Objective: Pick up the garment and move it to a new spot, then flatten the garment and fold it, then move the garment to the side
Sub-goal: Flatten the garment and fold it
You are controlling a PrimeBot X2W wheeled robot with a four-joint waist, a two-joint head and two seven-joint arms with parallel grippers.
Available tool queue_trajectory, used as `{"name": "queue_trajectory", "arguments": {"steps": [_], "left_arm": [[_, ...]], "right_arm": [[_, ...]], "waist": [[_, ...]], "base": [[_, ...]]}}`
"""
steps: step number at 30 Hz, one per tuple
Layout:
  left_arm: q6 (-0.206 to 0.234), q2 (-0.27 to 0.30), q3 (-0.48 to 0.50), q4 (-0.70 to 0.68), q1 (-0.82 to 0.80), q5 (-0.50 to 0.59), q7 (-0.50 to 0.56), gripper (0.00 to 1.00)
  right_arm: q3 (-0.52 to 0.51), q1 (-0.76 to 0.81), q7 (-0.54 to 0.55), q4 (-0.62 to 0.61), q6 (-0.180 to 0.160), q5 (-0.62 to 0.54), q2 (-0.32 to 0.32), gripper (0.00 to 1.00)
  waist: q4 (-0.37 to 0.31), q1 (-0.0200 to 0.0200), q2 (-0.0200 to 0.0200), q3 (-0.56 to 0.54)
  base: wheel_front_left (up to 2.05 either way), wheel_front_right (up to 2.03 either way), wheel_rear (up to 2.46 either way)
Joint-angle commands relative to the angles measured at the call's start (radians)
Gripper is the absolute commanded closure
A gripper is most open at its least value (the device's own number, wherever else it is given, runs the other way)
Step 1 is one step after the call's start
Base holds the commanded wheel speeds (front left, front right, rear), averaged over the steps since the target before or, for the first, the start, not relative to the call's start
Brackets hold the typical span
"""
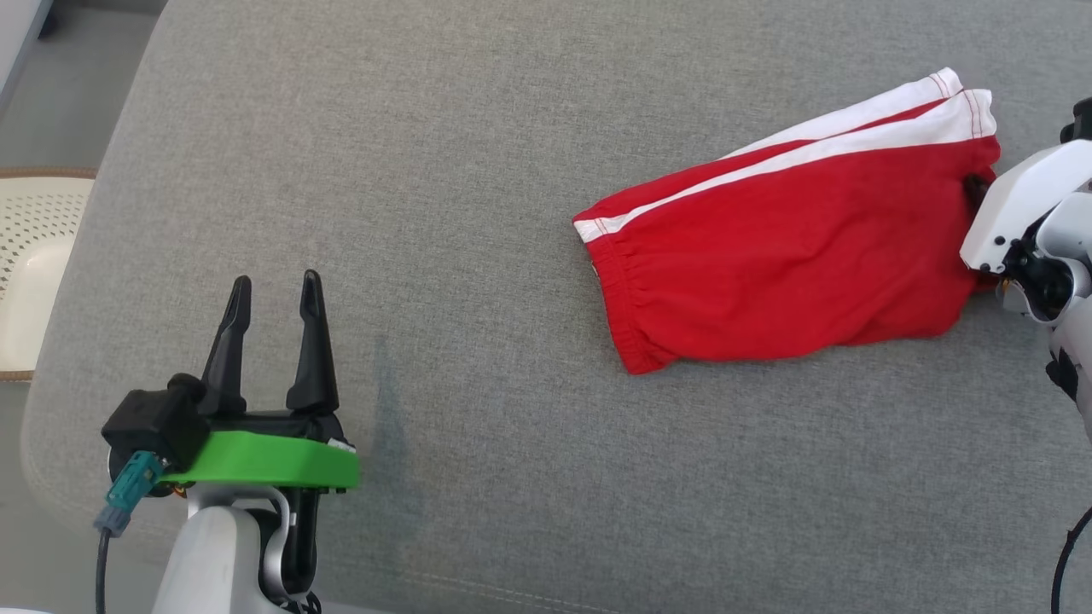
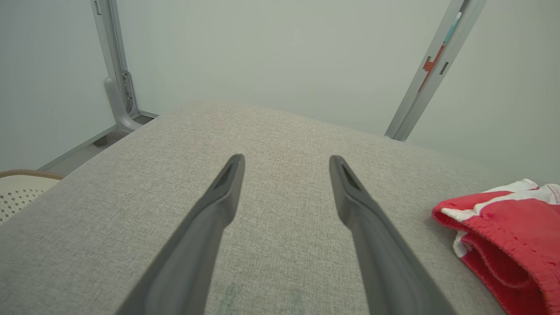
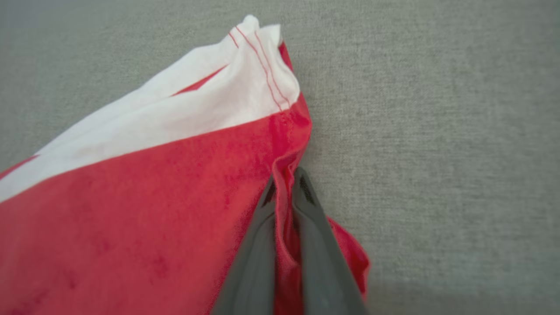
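Pinching a raised fold at the hem, the right gripper (image 3: 286, 181) is clamping the red garment (image 1: 785, 256), which is lying on the right of the grey cushion (image 1: 426, 170). The left gripper (image 1: 275, 294) is hovering spread wide and empty, well apart. Soft, light and limp, the cloth is probably going to sag when lifted, so its seamed edges are offering the surest hold.

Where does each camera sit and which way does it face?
Head view: on the head, looking down at the grey cushion; left gripper lower left, right arm at right edge.
Left wrist view: along its open fingers, across the cushion toward a wall.
Right wrist view: down along the right gripper, shut on the red shorts.
All three share the shorts.
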Motion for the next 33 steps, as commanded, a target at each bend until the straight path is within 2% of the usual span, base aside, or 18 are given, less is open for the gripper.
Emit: {"name": "queue_trajectory", "arguments": {"steps": [1,11,20,28,33], "left_arm": [[-0.003,0.0,-0.001,0.004,0.018,-0.004,0.0,0.0],[-0.003,0.016,-0.025,0.025,0.042,-0.012,0.0,0.0],[-0.003,0.021,-0.043,0.041,0.052,-0.02,0.0,0.0],[-0.003,0.022,-0.045,0.053,0.06,-0.031,0.0,0.0],[-0.003,0.02,-0.049,0.056,0.065,-0.038,0.0,0.0]], "right_arm": [[-0.003,0.051,-0.011,0.024,-0.003,0.007,-0.008,1.0],[-0.065,0.089,-0.196,0.056,-0.002,0.0,-0.069,1.0],[-0.077,0.071,-0.333,0.082,-0.002,-0.069,-0.128,1.0],[-0.007,0.024,-0.313,0.021,-0.002,-0.166,-0.05,1.0],[0.055,0.021,-0.234,-0.076,-0.002,-0.223,0.048,1.0]], "waist": [[-0.015,0.0,0.0,-0.016],[-0.088,0.0,0.0,-0.093],[-0.127,0.0,0.0,-0.142],[-0.133,0.0,0.0,-0.171],[-0.13,0.0,0.0,-0.185]], "base": [[0.0,0.0,0.0],[0.0,0.0,0.0],[0.0,0.0,0.0],[0.0,0.0,0.0],[0.0,0.0,0.0]]}}
